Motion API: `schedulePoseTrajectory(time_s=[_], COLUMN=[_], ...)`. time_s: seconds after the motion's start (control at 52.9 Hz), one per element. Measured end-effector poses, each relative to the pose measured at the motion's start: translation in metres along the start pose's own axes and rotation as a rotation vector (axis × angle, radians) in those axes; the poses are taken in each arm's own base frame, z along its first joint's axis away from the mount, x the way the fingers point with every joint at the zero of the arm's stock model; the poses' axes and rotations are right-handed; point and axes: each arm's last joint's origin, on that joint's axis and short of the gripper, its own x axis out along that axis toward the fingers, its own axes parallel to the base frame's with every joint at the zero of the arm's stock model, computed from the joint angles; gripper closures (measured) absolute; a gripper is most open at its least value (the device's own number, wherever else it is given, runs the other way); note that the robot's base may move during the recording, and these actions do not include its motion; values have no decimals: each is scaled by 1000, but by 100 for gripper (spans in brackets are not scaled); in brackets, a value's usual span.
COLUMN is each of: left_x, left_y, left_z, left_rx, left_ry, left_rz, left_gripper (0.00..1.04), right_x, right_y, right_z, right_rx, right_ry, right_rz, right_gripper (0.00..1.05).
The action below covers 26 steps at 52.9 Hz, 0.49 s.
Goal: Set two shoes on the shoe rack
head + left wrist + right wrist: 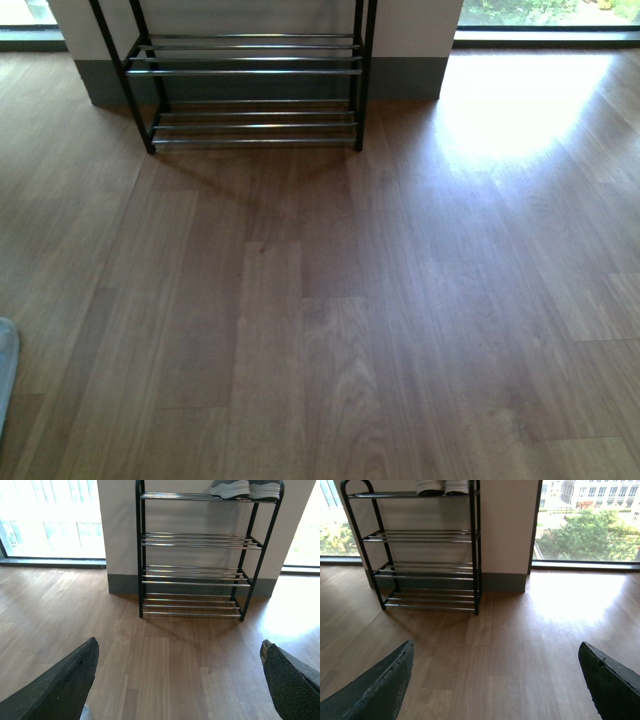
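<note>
The shoe rack [250,70] stands against the wall, black-framed with chrome bars; only its two lowest tiers show in the front view. In the left wrist view the whole shoe rack [195,555] is visible, and two shoes [245,489] with thick white soles sit side by side on its top tier. The right wrist view shows the same shoes [442,486] atop the shoe rack [420,550]. My left gripper [180,650] is open over bare floor, well back from the rack. My right gripper [495,652] is open too, with nothing between its fingers.
Wood-plank floor [330,320] stretches from the rack toward me. A pale blue-white object [5,375] pokes in at the left edge of the front view. Large windows [585,520] flank the wall pillar, and sun glare lies on the floor at the right.
</note>
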Motion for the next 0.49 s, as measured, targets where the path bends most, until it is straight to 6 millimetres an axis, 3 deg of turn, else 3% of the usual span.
schedulePoseTrajectory(time_s=[0.492], left_x=[0], left_y=[0], left_z=[0], left_rx=[0], left_ry=[-2], left_rz=[0], left_gripper=[9], right_x=[0], right_y=[0], right_z=[0], right_rx=[0], right_ry=[1], right_rz=[3], right_gripper=[9])
